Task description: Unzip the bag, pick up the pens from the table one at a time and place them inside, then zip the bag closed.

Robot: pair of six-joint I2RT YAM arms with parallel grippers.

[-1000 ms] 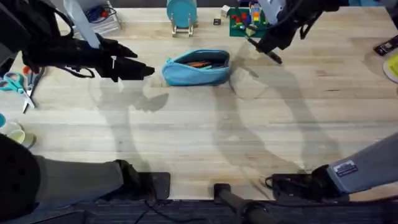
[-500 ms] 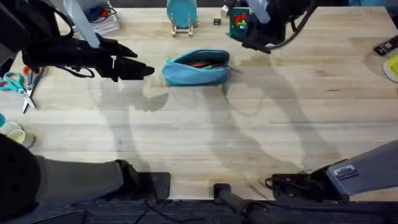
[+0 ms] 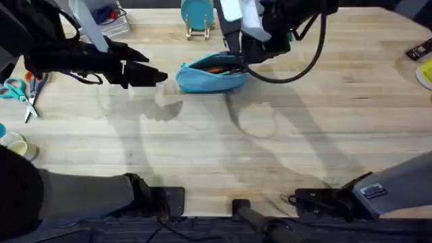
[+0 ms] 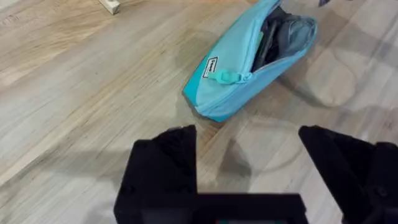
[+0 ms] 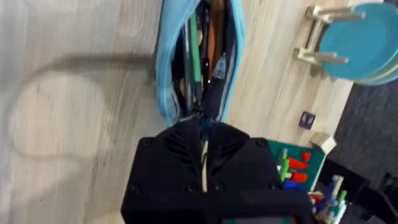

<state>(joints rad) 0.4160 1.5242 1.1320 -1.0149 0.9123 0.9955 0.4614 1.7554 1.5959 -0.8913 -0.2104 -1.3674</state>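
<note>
The right gripper (image 5: 203,134), pinching a pen (image 5: 204,163) over the open bag (image 3: 212,74), could miss sideways (left gripper (image 4: 249,165) idles agape).

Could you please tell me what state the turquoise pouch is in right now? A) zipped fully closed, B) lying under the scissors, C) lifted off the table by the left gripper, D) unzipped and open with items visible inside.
D: the bag gapes open along its zipper, with several pen-like items visible inside, and it rests on the table, apart from the open left gripper.
</note>
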